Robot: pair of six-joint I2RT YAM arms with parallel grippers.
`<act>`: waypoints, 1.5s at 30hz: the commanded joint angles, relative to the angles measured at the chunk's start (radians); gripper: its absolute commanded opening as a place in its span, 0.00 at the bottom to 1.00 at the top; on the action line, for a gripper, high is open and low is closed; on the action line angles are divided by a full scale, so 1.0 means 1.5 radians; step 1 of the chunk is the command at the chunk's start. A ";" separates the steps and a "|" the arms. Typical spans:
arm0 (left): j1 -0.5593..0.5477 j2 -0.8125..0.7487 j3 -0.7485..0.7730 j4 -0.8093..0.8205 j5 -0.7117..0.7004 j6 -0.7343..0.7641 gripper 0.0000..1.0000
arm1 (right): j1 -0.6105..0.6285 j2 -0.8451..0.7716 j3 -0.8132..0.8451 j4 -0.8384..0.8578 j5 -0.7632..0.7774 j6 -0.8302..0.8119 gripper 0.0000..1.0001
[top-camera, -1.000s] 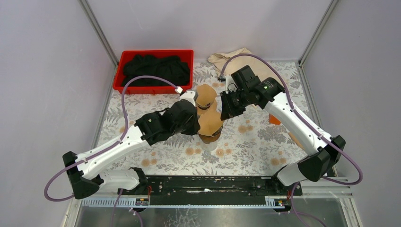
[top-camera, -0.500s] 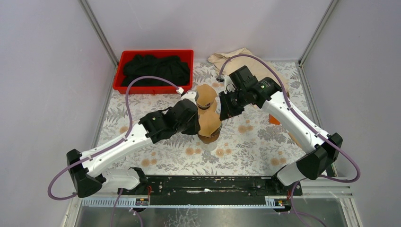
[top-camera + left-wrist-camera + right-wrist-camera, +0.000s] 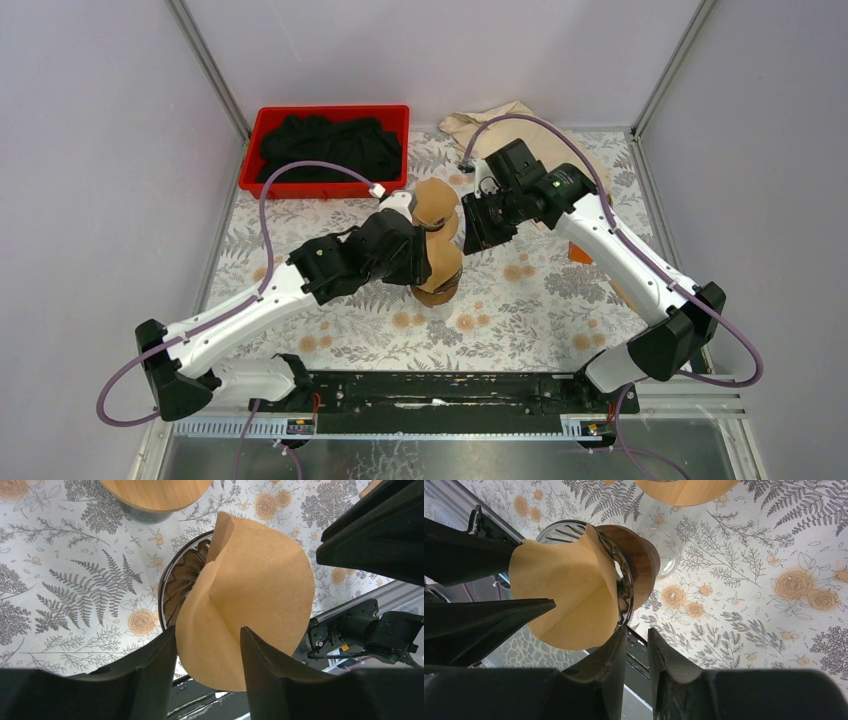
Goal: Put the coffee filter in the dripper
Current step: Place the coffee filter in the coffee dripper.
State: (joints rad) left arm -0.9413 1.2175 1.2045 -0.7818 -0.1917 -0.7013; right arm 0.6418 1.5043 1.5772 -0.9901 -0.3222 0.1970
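The brown coffee filter (image 3: 250, 595) sits tilted in the ribbed glass dripper (image 3: 182, 580) at mid-frame of the left wrist view, its lower edge spilling over the rim. The left gripper (image 3: 207, 637) has its 2 fingers spread apart, flanking that edge. The right gripper (image 3: 637, 635), bottom centre of its view, shows a narrow, empty gap beside the dripper.

- soft, even light from above; top view bright, shadows faint.
- in both wrist views the floral tablecloth (image 3: 75, 580) is sharp, while the near fingers (image 3: 145, 682) along the bottom edge are dark and blurred.
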 commanded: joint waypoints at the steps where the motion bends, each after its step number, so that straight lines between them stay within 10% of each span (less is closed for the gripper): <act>1: 0.004 -0.029 0.020 0.004 -0.015 0.002 0.60 | 0.008 -0.032 0.023 0.014 0.007 -0.007 0.30; 16: 0.028 -0.035 0.008 0.001 -0.061 0.020 0.78 | 0.022 -0.042 -0.023 0.082 -0.005 0.014 0.46; 45: 0.063 -0.012 -0.091 0.054 -0.007 0.022 0.75 | 0.053 -0.011 -0.112 0.097 0.068 -0.009 0.49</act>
State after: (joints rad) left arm -0.8562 1.2011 1.0863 -0.7547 -0.2165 -0.6773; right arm 0.7136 1.4895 1.4139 -0.8581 -0.2531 0.2131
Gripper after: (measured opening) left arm 0.752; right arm 0.486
